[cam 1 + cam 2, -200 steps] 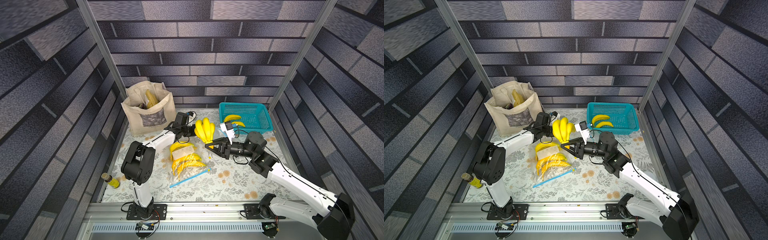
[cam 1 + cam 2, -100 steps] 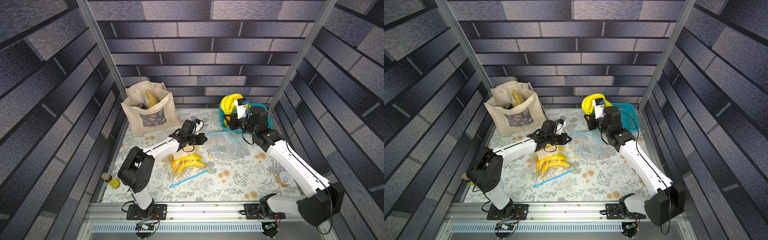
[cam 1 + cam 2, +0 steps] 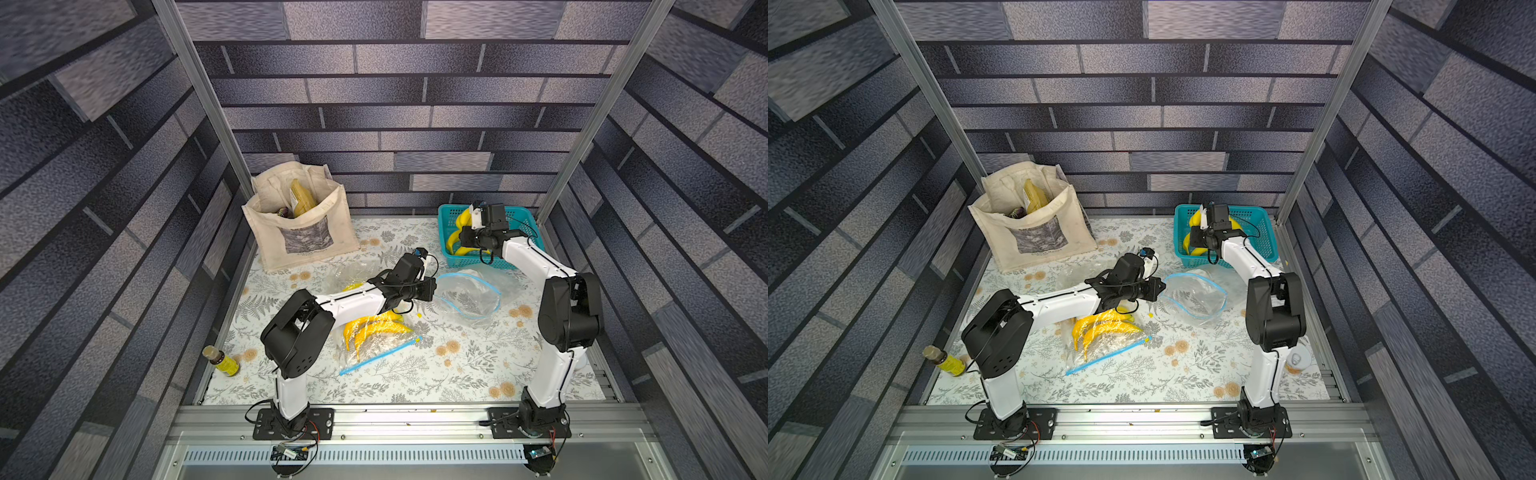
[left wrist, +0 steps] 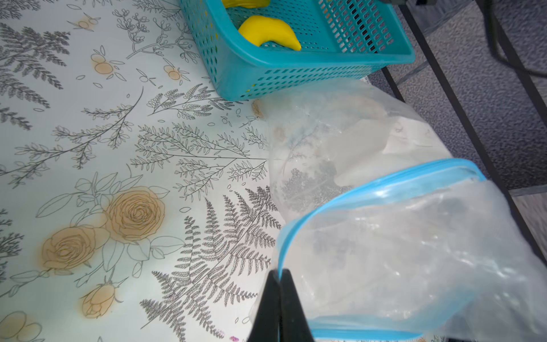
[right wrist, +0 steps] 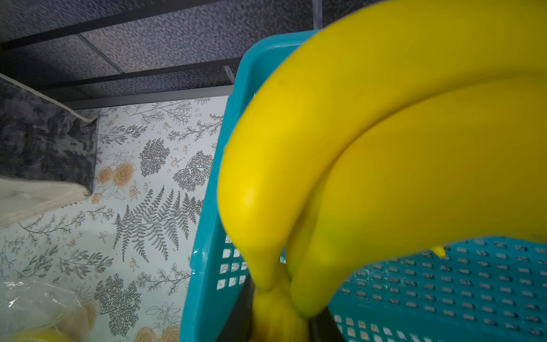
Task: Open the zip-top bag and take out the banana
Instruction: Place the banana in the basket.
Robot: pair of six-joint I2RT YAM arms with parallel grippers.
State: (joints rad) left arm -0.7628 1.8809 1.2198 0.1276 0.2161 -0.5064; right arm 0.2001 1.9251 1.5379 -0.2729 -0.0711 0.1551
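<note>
Yellow and smooth, the bunch (image 5: 384,148) is outside any bag, clamped by its stem in the right gripper (image 5: 281,321), whose dark fingers close on either side of that stem in the right wrist view. In both top views the bunch hangs inside the teal basket (image 3: 467,262), at the end nearer the middle of the table (image 3: 415,374); whether it touches the basket floor cannot be told. Another banana (image 4: 268,31) lies loose in the basket.

Just in front of the basket lies the open bag (image 3: 469,297), clear and empty, its blue zip rim gaping in a wide loop. The left gripper (image 4: 279,277) is pinched tight on that rim at the side facing the left arm, jaws together with only the film between them.

Apart from it, near the table's middle and partly under the left forearm, lies the full bag (image 3: 376,338), with yellow bananas inside and its blue zip strip running straight along the front edge.

At the back left corner a cloth tote (image 3: 299,232) stands upright with a packet sticking out of its mouth. A bottle (image 3: 220,359) with yellow contents stands upright at the table's left edge, well away from both bags. A floral cloth covers the table
</note>
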